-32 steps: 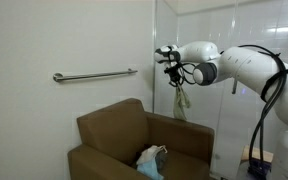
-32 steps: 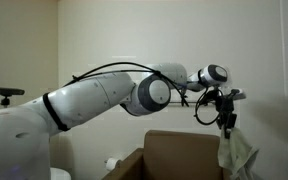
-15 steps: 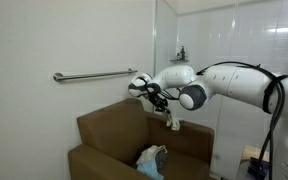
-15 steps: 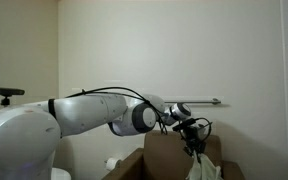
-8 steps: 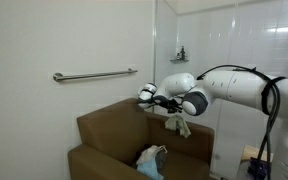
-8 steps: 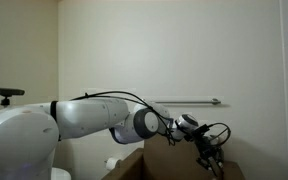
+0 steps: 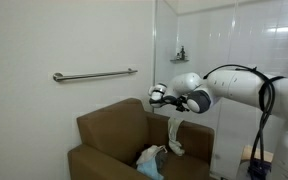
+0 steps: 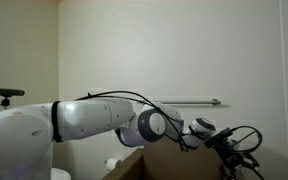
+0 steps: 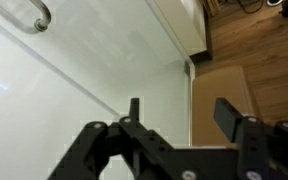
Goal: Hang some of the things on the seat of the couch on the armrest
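In the wrist view my gripper (image 9: 181,112) is open, with nothing between its fingers (image 9: 230,117). In an exterior view the gripper (image 7: 187,105) hovers above the back corner of the brown couch (image 7: 114,125). The long pale cloth (image 7: 175,136) hangs below it, free of the fingers, down along the far armrest (image 7: 196,138). A grey-blue cloth (image 7: 152,157) lies bunched on the seat. From the other side the gripper (image 8: 228,149) is over the couch's dark top (image 8: 179,165), and the cloths are not clear there.
A steel wall bar (image 7: 94,74) runs above the couch back, also seen as the bar (image 8: 189,101) and the bar's end (image 9: 39,15). A glass partition (image 7: 164,40) stands right behind the couch. Wooden floor (image 9: 274,50) lies beyond the armrest.
The gripper has opened and let go of the pale cloth, which has dropped down along the armrest. The arm has come down from bar height towards the couch's corner.
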Tool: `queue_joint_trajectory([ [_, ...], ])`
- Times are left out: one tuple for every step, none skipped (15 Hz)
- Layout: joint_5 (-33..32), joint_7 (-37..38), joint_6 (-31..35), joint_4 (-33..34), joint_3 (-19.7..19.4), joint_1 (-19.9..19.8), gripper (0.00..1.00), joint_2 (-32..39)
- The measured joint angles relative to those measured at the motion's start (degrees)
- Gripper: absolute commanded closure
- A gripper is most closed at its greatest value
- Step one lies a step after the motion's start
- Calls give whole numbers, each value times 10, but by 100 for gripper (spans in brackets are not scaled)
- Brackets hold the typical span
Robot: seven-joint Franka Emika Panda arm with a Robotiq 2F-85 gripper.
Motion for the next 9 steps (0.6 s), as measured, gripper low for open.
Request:
queue_joint_trajectory([
  [0,0,23,4,0,-11,0,0],
  [2,1,46,11,2,-23,0,-1],
  [8,2,65,22,5,-37,0,-1],
  [21,2,72,35,7,-52,0,-2],
  [38,1,72,47,11,-69,0,-5],
  [55,1,72,57,15,-86,0,-8],
  [72,0,72,60,18,-103,0,-15],
  [89,0,72,60,21,-119,0,-25],
  [104,-2,72,60,25,-135,0,-36],
])
